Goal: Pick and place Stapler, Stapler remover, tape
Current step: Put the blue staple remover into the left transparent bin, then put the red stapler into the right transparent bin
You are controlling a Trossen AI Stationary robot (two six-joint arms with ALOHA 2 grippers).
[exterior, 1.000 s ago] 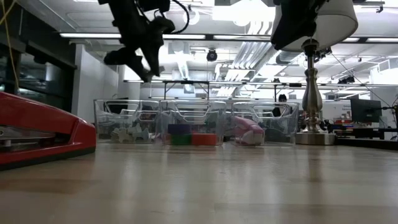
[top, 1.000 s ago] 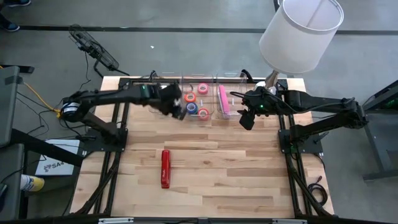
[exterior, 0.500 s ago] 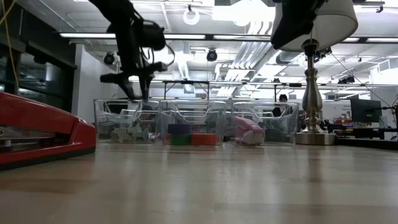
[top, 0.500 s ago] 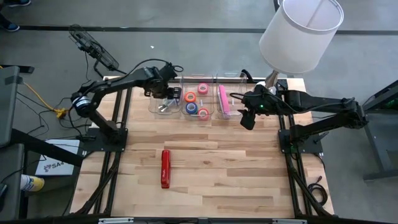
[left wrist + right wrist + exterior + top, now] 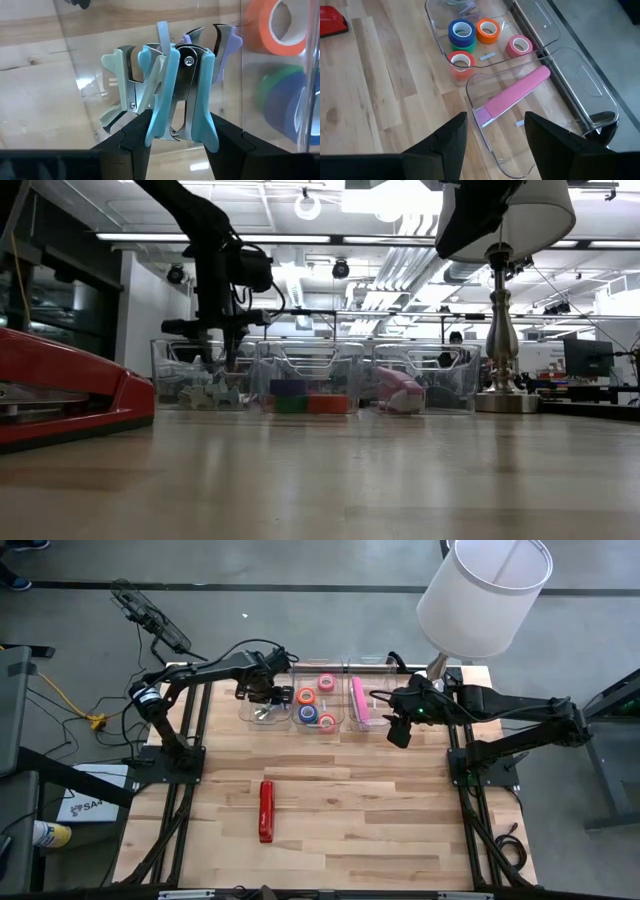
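Note:
My left gripper point(image 5: 262, 695) point(image 5: 215, 360) reaches down into the left clear bin point(image 5: 250, 712), shut on a light-blue staple remover point(image 5: 175, 100). A mint-green remover point(image 5: 117, 85) and a purple one point(image 5: 226, 42) lie on the bin's floor below. Several tape rolls point(image 5: 316, 700) point(image 5: 470, 40) sit in the middle bin. A pink stapler point(image 5: 358, 700) point(image 5: 512, 97) lies in the right bin. The red stapler point(image 5: 265, 810) point(image 5: 60, 385) lies flat on the table. My right gripper point(image 5: 398, 730) point(image 5: 495, 145) hangs open above the right bin's near end. My left gripper pinches the light-blue staple remover between its two fingers, one finger point(image 5: 135, 142) against each plastic handle point(image 5: 157, 125). The fingers come from above, pointing down into the left bin. Whether the remover rests on the removers below, I cannot tell.
A lamp with a white shade point(image 5: 485, 595) stands on its metal base point(image 5: 500, 395) at the table's far right corner, right of the bins. The three clear bins stand in a row along the far edge point(image 5: 310, 375). Bare wood stretches around the red stapler point(image 5: 330, 20).
My left gripper carried the staple remover from over the left bin's near side toward the table's far edge, turned to point straight down, and came down into the left bin. My right arm kept still.

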